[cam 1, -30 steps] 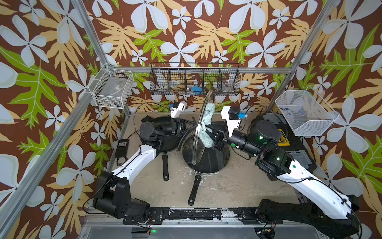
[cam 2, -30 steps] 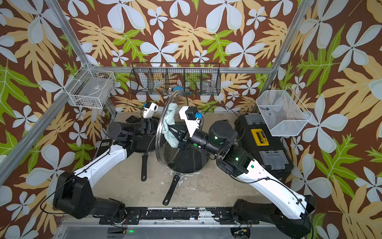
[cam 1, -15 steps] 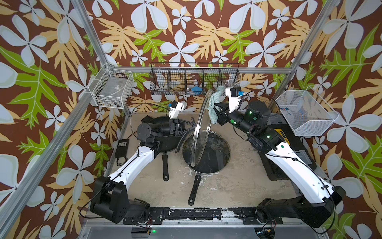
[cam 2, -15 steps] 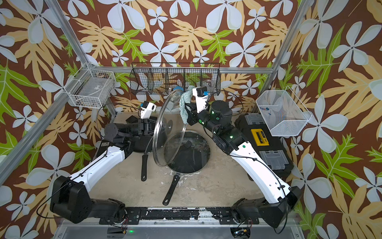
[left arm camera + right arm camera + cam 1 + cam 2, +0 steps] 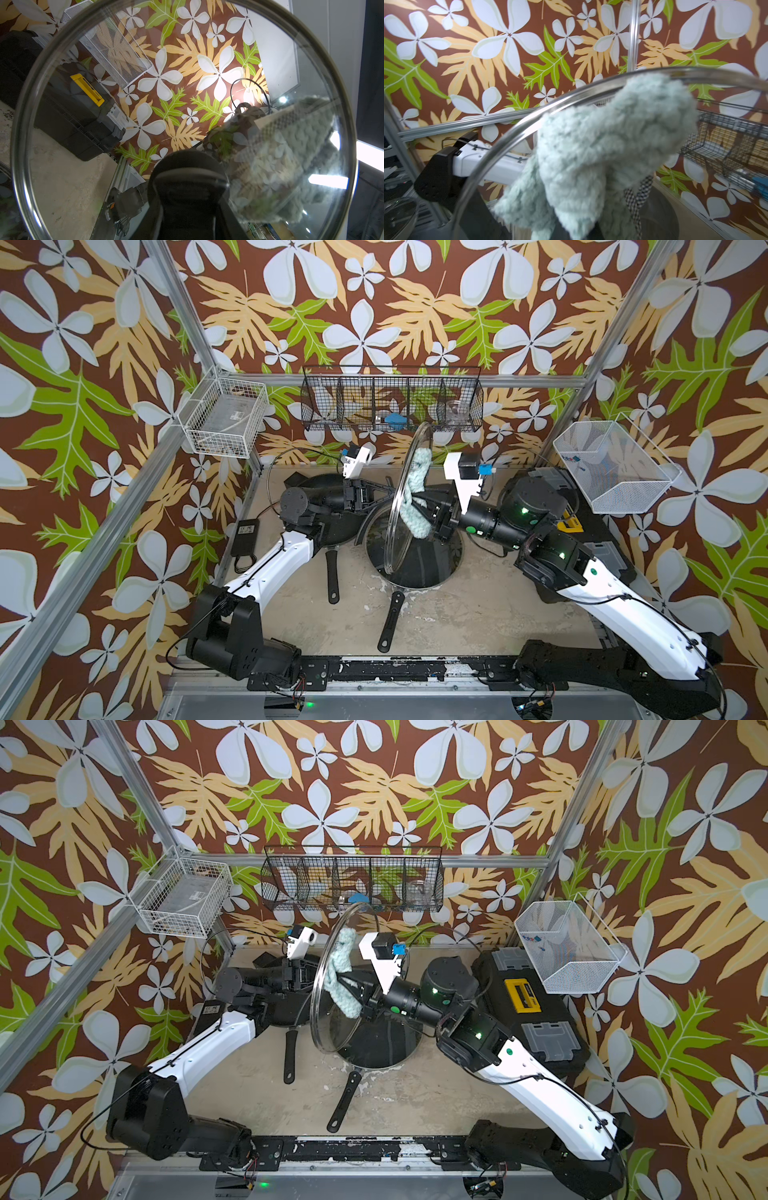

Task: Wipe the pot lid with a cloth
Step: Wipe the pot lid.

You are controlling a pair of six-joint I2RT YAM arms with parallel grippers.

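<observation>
Starting at the left, the left gripper [image 5: 383, 498] was found clamped on the black handle [image 5: 187, 176] of the lid [image 5: 395, 547]. The lid was held on edge, nearly upright, just beyond those fingers and above a pan [image 5: 432, 568]. On the face away from the handle, the cloth [image 5: 417, 489] was pressed against the glass, bunched, reaching from near the upper rim to about the middle. It was pinched in the closed fingers of the right gripper [image 5: 428, 512], set directly opposite the left one. Wiping was judged to be under way. Contact was shown on the upper half only, and the lower half and the handle side seemingly remained to be covered.
</observation>
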